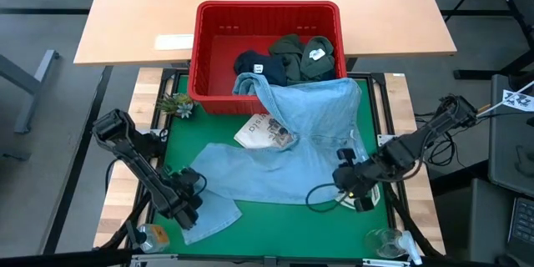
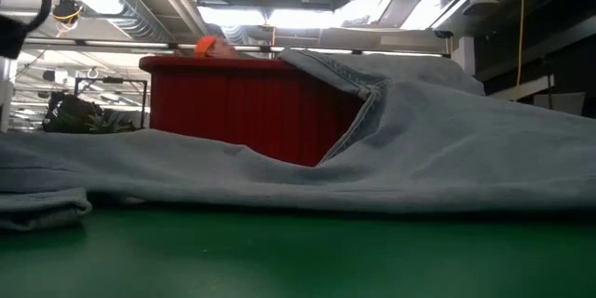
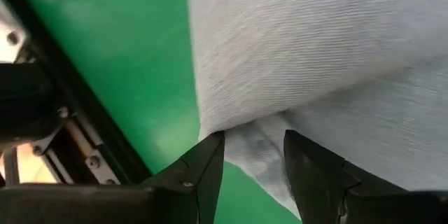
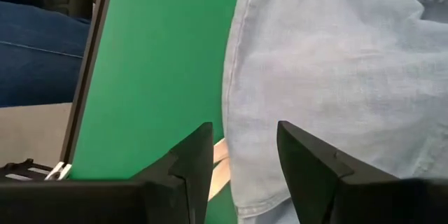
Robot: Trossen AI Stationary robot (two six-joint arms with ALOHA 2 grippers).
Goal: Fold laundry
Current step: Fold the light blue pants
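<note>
Here the left arm reaches low and the right is raised, neither tool point(image 3: 253, 155) point(image 4: 245, 147) gripping the light blue denim garment.

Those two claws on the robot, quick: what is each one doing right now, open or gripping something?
Left gripper: part open at the light blue denim garment, not yet gripping it.
Right gripper: part open above the same garment.
</note>
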